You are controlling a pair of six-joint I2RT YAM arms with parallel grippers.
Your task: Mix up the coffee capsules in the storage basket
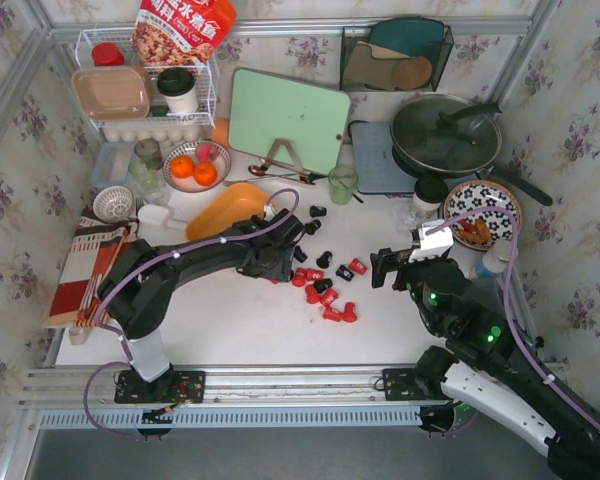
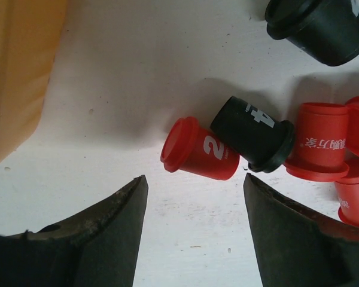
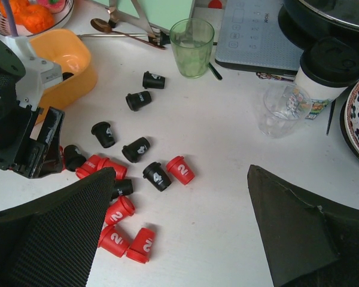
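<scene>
My left tool (image 2: 194,186) and right tool (image 3: 180,172), both spread apart, flank coffee capsules (image 3: 157,176) strewn on the table (image 3: 221,203) beside the storage basket (image 3: 72,60). I count at least seven black and six red.

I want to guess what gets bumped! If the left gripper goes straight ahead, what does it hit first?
Probably the red capsule marked 2, lying right ahead of the open left gripper. The black capsule marked 4 lies against it, slightly farther on. Depth is hard to judge.
</scene>
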